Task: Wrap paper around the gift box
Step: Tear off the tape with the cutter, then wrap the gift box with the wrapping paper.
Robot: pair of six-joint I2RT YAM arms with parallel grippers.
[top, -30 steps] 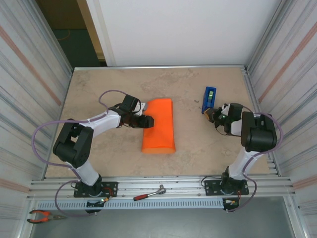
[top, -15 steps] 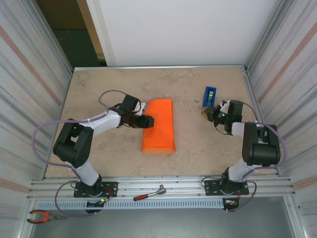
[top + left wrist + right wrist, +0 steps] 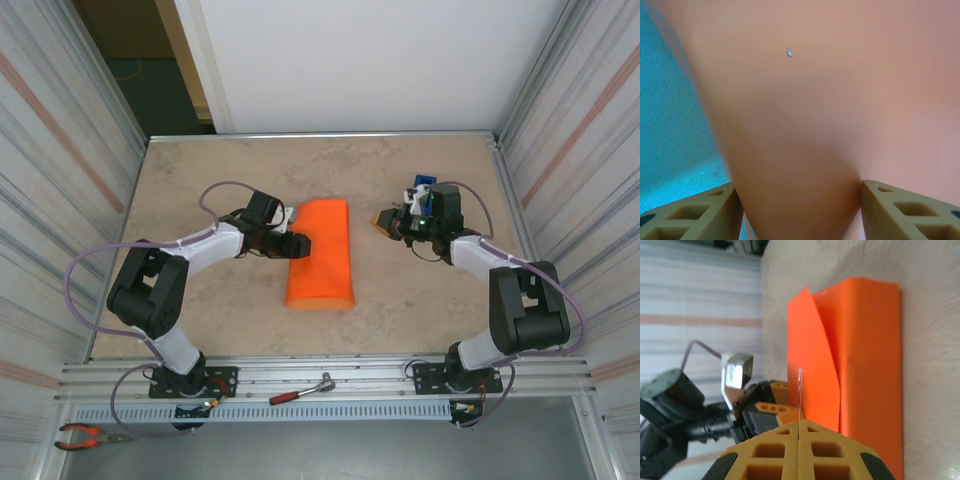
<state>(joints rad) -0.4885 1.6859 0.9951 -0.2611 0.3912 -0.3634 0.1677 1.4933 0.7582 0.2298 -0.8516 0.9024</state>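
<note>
Whitish strip (image 3: 799, 390) pinched in right pincer (image 3: 799, 422), seen from its wrist.

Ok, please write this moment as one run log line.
left gripper: part open at paper | right gripper: shut on thin clear strip, apart from paper

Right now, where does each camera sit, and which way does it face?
Top external: above, behind the bases, looking down at the beige table; both arms show.
Left wrist: close against the bright orange paper, which sits between the part-open left fingers.
Right wrist: low, facing that paper and the left arm; shut right fingers pinch a thin strip.
Shared: the paper.
</note>
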